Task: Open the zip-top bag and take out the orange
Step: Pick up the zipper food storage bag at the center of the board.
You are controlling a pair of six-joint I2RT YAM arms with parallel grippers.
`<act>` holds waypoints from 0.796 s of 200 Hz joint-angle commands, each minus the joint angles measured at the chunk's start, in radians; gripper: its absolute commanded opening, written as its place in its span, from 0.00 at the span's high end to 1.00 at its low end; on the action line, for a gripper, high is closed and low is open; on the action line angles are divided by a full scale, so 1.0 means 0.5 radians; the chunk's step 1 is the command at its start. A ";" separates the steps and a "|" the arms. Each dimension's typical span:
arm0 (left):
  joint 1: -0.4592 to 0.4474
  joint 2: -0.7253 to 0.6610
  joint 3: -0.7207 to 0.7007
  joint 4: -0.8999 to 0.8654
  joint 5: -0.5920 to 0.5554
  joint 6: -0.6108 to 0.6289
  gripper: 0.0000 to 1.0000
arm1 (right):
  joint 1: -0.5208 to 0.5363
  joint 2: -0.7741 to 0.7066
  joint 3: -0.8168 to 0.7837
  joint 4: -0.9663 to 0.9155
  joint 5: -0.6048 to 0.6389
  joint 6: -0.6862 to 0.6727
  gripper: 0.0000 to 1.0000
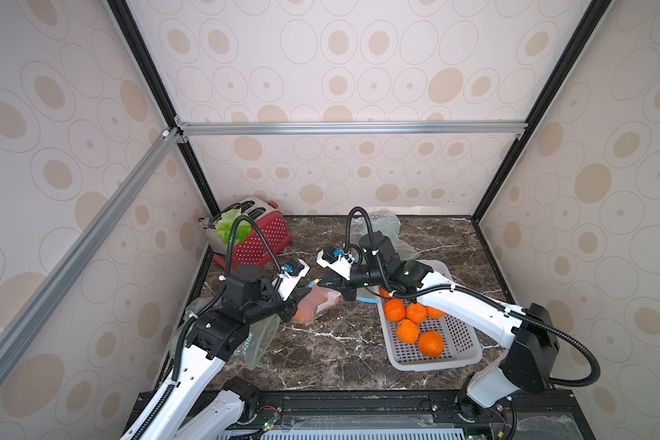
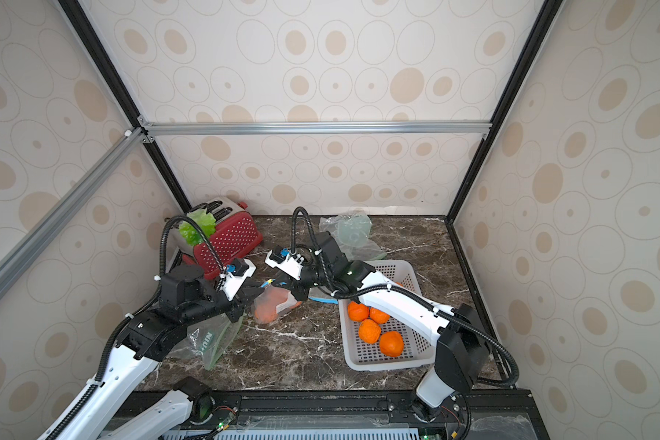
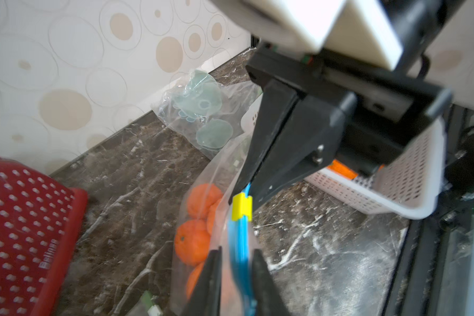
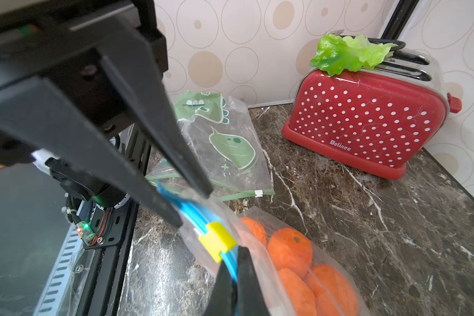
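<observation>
Zip-top bag (image 1: 318,303) is found mid-surface (image 1: 340,358), between the two arms; oranges (image 4: 289,249) are seen inside it. Left tool (image 3: 236,250) is closing on the blue zip strip (image 3: 240,232) to one side of the yellow slider (image 3: 241,206); right tool (image 4: 193,207) is pinched tight on the same strip at the slider's other side. Whether the zip is parted cannot be told. Film is judged thin, limp and slippery; the strip is the stiffest part, so hold is best kept there. Fruit is judged light, firm and prone to rolling; it should be taken across its middle.
</observation>
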 commanded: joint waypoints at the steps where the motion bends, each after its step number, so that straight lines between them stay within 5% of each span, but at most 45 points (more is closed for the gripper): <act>1: -0.008 -0.052 -0.002 0.035 -0.009 0.038 1.00 | 0.003 -0.049 0.036 -0.087 -0.039 -0.068 0.98; 32: -0.008 -0.076 -0.002 -0.002 0.050 0.085 1.00 | 0.003 -0.194 -0.083 -0.172 -0.124 -0.434 0.55; 54: -0.007 -0.060 0.001 -0.024 0.179 0.117 1.00 | 0.001 -0.323 -0.254 -0.024 -0.156 -0.599 0.42; 98: -0.007 -0.054 -0.008 -0.036 0.246 0.141 1.00 | 0.001 -0.256 -0.182 0.088 -0.231 -0.702 0.40; 159: -0.007 -0.063 -0.026 -0.045 0.288 0.124 1.00 | -0.002 -0.099 0.002 0.007 -0.238 -0.728 0.58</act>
